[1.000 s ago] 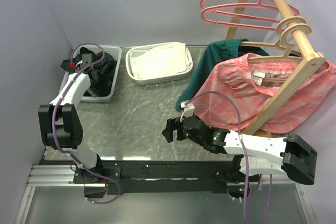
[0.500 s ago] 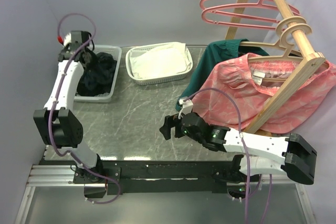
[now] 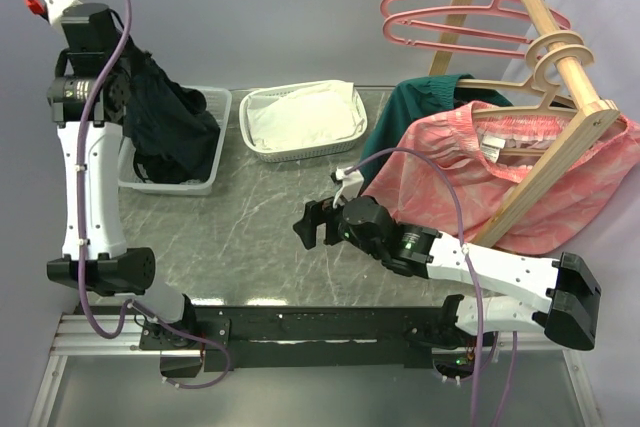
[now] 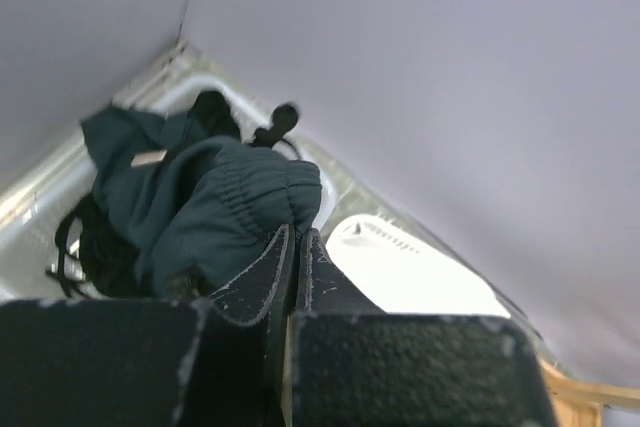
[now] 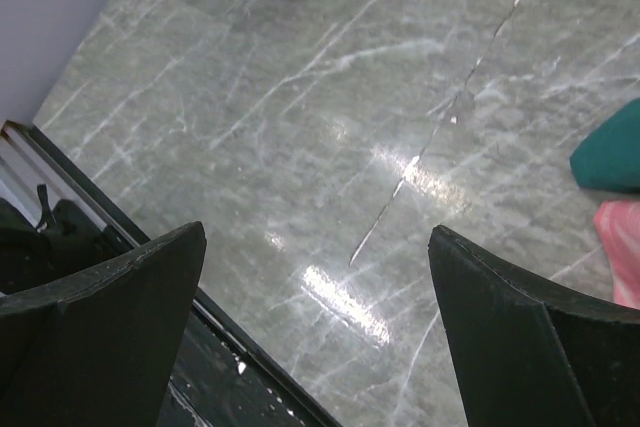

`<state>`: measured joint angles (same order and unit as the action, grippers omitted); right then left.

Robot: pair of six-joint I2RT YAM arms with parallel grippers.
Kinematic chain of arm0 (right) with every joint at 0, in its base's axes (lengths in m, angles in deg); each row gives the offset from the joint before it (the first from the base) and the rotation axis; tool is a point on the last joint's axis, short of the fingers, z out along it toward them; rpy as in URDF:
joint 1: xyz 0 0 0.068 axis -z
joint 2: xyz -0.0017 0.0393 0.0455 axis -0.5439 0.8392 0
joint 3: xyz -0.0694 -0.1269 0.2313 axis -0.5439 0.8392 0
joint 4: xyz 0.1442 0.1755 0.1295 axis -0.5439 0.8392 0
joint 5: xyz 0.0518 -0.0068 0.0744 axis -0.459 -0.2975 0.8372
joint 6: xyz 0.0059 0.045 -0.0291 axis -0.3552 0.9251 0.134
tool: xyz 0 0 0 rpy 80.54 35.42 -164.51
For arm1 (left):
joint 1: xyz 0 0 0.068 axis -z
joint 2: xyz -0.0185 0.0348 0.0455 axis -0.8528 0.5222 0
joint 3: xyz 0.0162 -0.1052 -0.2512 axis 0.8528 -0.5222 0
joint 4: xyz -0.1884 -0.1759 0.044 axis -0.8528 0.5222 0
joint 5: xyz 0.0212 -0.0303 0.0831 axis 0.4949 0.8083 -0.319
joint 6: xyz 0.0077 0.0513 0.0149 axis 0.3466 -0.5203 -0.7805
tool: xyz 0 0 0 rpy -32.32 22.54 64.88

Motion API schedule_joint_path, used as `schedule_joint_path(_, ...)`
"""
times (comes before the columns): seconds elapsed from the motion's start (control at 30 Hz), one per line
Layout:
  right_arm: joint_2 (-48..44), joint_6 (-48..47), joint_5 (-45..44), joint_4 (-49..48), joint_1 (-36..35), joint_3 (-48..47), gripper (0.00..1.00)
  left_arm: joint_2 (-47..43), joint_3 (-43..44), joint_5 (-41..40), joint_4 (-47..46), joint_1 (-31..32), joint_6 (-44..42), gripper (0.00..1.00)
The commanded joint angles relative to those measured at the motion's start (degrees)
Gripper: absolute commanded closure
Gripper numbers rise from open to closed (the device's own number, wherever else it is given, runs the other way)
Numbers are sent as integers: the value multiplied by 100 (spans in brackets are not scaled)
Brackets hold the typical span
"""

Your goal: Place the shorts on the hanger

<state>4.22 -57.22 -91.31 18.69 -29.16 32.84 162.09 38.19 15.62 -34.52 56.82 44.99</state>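
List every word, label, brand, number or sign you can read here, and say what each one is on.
No text is readable in any view.
White label on the pink garment: print too small to read.
Pale tag on the dark shorts pinched in the left claw: blurred, nothing legible.

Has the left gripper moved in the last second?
Yes. The left gripper rose from inside the pale plastic bin to well above it, lifting the dark shorts partly out.
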Motion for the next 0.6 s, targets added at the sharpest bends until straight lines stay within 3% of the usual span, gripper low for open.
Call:
schedule_joint_path(0.0,69,-218,-148,103,50,-436,0,-81,511,223,-563,-24,-488,99)
schedule_joint_path(0.23,235,-367,-113,226,102,-805,0,68,1153,66,-1327,-24,-620,99)
schedule_joint_path(0.57,323,-438,-165,288,190,-1095,0,25,1258,1444,-2268,-50,-374,99)
